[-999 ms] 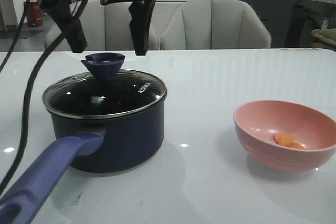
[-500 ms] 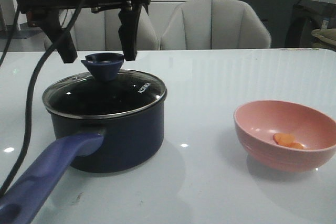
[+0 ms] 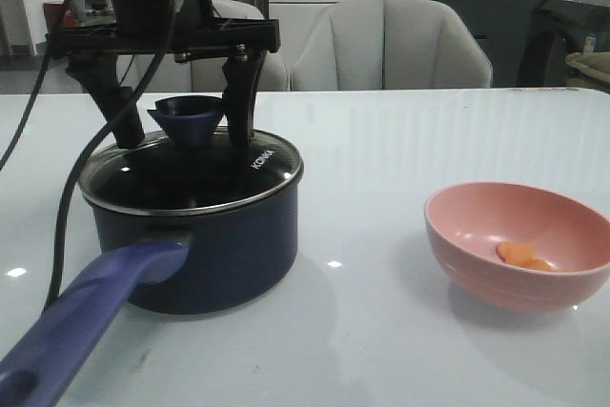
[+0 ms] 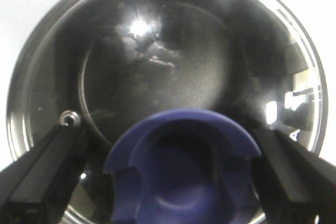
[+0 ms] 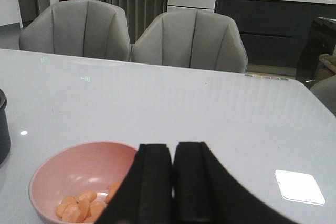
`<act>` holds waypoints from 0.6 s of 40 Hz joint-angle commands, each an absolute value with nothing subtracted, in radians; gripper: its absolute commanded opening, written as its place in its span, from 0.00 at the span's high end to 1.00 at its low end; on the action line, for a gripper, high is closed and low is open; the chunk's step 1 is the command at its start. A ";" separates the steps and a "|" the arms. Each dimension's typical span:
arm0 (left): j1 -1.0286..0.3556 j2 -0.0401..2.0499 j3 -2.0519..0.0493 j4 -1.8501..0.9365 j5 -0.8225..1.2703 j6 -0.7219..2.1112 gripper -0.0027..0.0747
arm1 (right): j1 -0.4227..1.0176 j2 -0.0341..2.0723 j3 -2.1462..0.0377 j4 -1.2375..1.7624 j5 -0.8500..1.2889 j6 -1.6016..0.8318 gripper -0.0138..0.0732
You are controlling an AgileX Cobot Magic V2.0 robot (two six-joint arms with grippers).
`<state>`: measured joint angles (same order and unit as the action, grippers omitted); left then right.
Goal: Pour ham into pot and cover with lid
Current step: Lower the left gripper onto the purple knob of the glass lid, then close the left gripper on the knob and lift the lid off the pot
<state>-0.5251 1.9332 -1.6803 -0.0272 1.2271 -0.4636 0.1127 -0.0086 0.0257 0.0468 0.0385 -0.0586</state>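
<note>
The white table (image 3: 400,140) is carrying everything. The pot (image 3: 195,245) is sitting directly under the left gripper (image 3: 181,121), its long handle (image 3: 81,316) pointing away from the jaws toward the near table edge. The lid (image 3: 191,178) is resting on the pot's rim, below the jaws. The left gripper's jaws are standing spread wide, one finger on each side of the lid's blue knob (image 4: 181,166), and neither finger is pressing on it. The pink bowl (image 5: 79,179) is lying just beside the right gripper (image 5: 170,182), whose jaws are pressing together on nothing. The ham (image 5: 79,208) is lying in the bowl's bottom, close to those clenched jaws.
</note>
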 commanded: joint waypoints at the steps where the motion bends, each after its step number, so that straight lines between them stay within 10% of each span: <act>1: -0.525 1.890 -1.712 -0.042 1.194 -0.468 0.22 | 0.114 -0.029 0.036 0.033 -0.044 -0.063 0.67; 24: -0.525 1.891 -1.716 -0.042 1.171 -0.466 0.50 | 0.114 -0.029 0.036 0.033 -0.044 -0.063 0.67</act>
<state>-0.5251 1.9332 -1.6887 -0.0272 1.1862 -0.4636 0.1127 -0.0086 0.0257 0.0468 0.0385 -0.0586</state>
